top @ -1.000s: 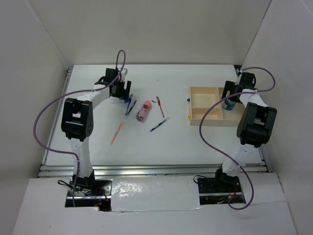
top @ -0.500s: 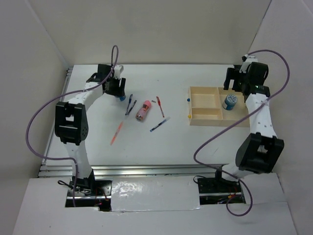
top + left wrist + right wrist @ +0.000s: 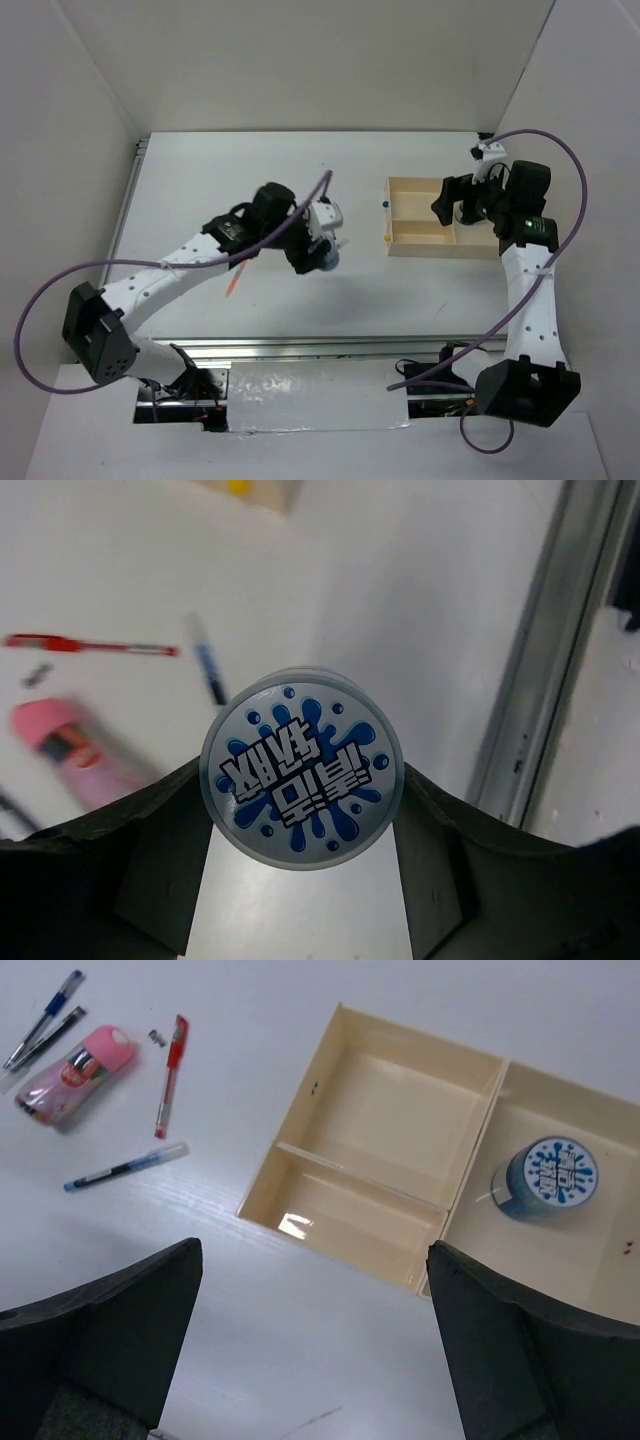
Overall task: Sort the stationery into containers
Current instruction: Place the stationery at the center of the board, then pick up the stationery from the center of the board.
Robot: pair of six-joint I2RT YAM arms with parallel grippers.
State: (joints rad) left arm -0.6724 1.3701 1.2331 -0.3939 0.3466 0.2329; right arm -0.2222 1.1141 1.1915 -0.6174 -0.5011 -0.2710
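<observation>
Blue-and-white round roll (image 3: 302,765) is hanging above the white worktop (image 3: 230,1020), gripped between the left claw's (image 3: 320,253) fingers. A second blue-and-white roll (image 3: 545,1177) is sitting in the tan wooden tray's (image 3: 400,1130) large end compartment, with the right claw (image 3: 312,1290) gaping wide overhead. A short pink cylinder (image 3: 75,1075) and a thin red pen (image 3: 168,1075) are lying on the worktop.
</observation>
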